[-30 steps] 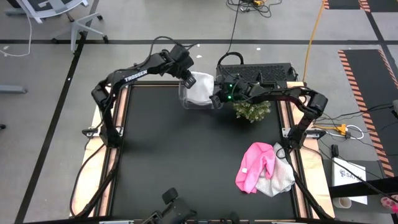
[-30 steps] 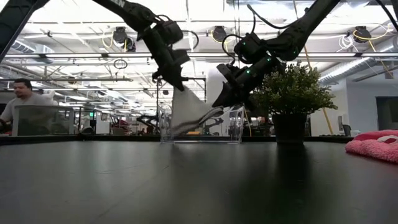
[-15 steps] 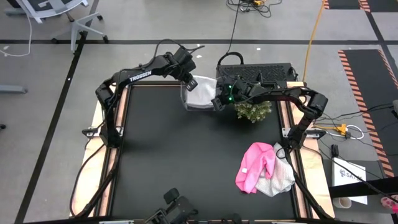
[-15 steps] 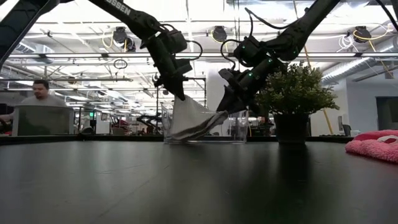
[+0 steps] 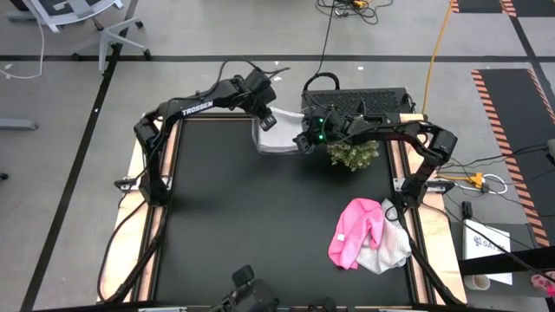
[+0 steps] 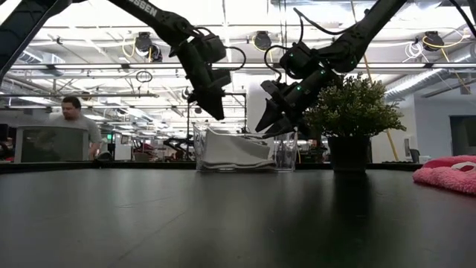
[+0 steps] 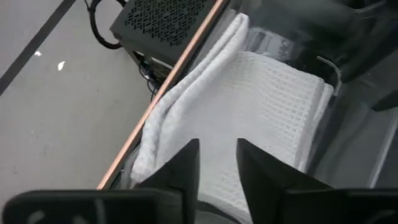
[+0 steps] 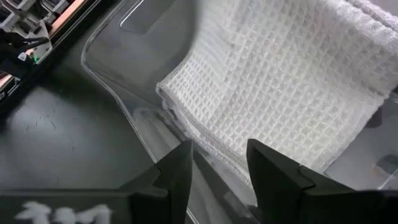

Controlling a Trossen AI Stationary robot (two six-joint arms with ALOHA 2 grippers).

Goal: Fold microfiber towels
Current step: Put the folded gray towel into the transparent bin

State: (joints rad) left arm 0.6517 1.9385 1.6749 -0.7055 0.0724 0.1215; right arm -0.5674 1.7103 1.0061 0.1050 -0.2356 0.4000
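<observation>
And there it goes — the folded white towel (image 6: pixel 236 150) drops out of both grips and settles flat inside the clear plastic bin (image 6: pixel 282 152) at the far edge of the table (image 5: pixel 260 225), where a second ago it was still strung between the two arms and hanging half out of the bin. The left gripper (image 6: pixel 216 110) now hovers just above the bin's left end, its fingers parted with nothing between them; the left wrist view looks straight down past them onto the waffle-weave cloth. The right gripper (image 6: pixel 271 123) sits over the bin's right end, its fingers also spread and empty, the towel lying clear beneath. So that's one towel folded and put away, by the look of it. Still waiting near the table's right edge, well apart from the bin, is the pink towel (image 5: pixel 354 230) heaped on top of the other pale towel (image 5: pixel 386 250), both unfolded, nearer than the small potted plant (image 5: pixel 351 154). Those look like the next job.
</observation>
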